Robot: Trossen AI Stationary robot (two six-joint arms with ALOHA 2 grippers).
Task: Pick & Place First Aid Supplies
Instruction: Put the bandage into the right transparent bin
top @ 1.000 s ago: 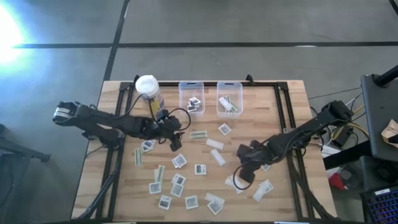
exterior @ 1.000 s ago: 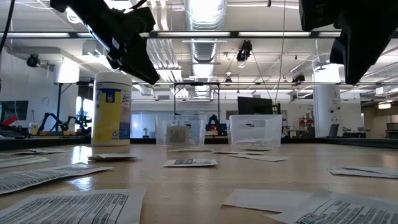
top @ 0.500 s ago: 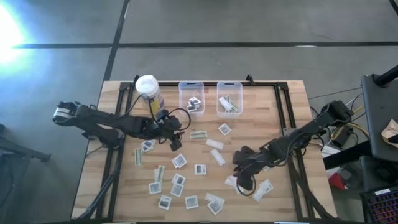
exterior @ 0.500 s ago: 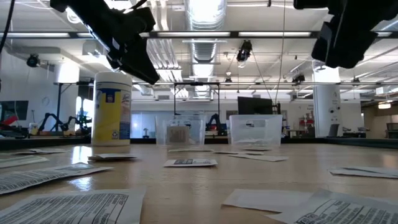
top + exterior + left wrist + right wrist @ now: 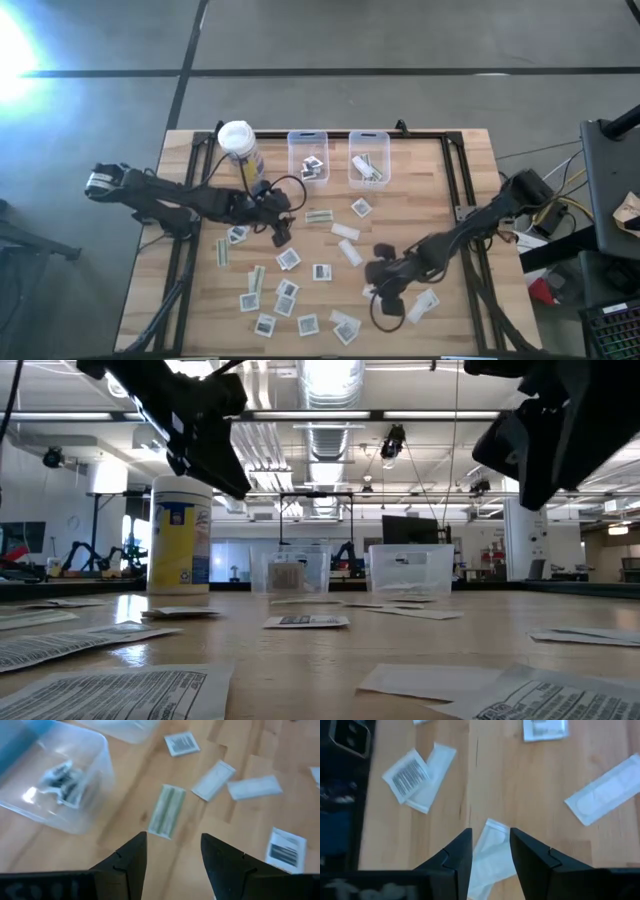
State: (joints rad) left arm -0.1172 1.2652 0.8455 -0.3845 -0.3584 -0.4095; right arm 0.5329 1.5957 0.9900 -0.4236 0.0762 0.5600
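Note:
The first aid supplies, small white packets and strips, lie scattered flat on the wooden table. My right gripper hangs open above a plain white packet near the table's front right; in the low view it is well clear of the tabletop. A printed packet overlapping a plain one and a long white strip lie farther off. My left gripper stands open above the table's middle left, facing a greenish strip.
Two clear bins stand at the far edge with a few packets inside; one shows close by in the left wrist view. A yellow container with a white lid stands at the far left. Bare wood lies at the table's far right.
My right gripper has gone toward the table's left and near edges and come down, rolling about its own axis as it went. My left arm has kept still. No packet has moved.

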